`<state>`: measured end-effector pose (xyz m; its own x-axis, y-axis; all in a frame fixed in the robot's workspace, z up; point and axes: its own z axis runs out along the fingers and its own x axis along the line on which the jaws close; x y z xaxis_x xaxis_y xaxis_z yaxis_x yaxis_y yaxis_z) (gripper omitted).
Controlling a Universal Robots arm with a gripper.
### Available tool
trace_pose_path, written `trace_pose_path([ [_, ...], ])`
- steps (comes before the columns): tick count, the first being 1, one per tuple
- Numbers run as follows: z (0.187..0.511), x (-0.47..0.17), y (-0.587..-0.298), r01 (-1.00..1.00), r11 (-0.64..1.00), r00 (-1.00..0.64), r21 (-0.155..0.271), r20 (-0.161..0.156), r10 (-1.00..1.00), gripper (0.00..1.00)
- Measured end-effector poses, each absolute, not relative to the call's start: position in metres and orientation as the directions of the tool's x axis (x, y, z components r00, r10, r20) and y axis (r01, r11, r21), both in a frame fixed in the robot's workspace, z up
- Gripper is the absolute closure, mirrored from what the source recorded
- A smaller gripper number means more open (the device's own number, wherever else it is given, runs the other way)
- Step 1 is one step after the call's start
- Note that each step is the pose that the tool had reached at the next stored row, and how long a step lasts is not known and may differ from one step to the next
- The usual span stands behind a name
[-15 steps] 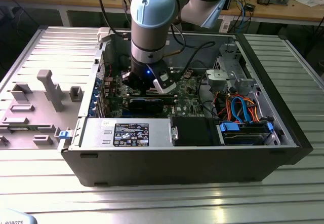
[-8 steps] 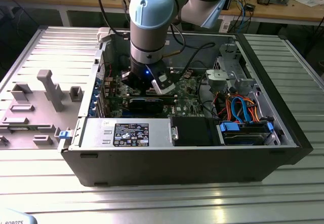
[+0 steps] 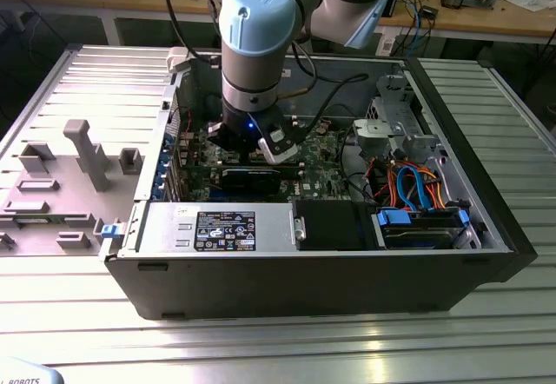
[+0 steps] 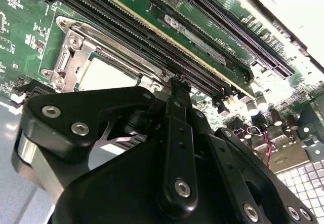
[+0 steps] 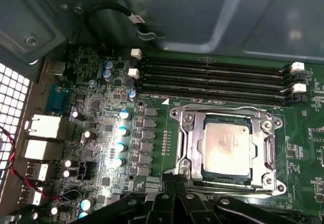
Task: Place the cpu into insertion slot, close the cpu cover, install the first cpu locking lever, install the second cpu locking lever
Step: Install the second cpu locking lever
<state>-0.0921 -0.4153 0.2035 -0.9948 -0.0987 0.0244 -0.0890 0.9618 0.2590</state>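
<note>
The cpu (image 5: 226, 150), a silver-grey square, lies in the insertion slot (image 5: 183, 172) on the green motherboard. The cpu cover (image 5: 191, 143) lies flat around it as a silver frame. A thin metal locking lever (image 5: 223, 108) runs along the socket side facing the memory slots. My gripper (image 5: 174, 184) is shut, its black fingertips just off the socket's opposite edge; I see nothing between them. In the second wrist view the gripper (image 4: 178, 83) tips sit beside the cpu (image 4: 104, 74) and its cover (image 4: 76, 51). In the exterior view the gripper (image 3: 261, 147) reaches down into the open computer case.
Long black memory slots (image 5: 212, 77) run beside the socket. Capacitors (image 5: 121, 133) and rear ports (image 5: 43, 127) crowd one side. The case walls (image 3: 304, 267), a black card (image 3: 250, 178) and a drive bay with blue and orange cables (image 3: 417, 188) hem in the arm. A grey fixture (image 3: 82, 154) stands outside.
</note>
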Motion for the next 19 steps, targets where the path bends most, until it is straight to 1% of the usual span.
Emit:
trace_pose_path([
  [5, 0.201, -0.0927, -0.4154, -0.089, 0.962, -0.995, 0.26, 0.025, -0.099, 0.89],
  [19, 0.1972, -0.095, -0.4139, -0.089, 0.955, -0.995, 0.281, 0.022, -0.099, 0.89],
])
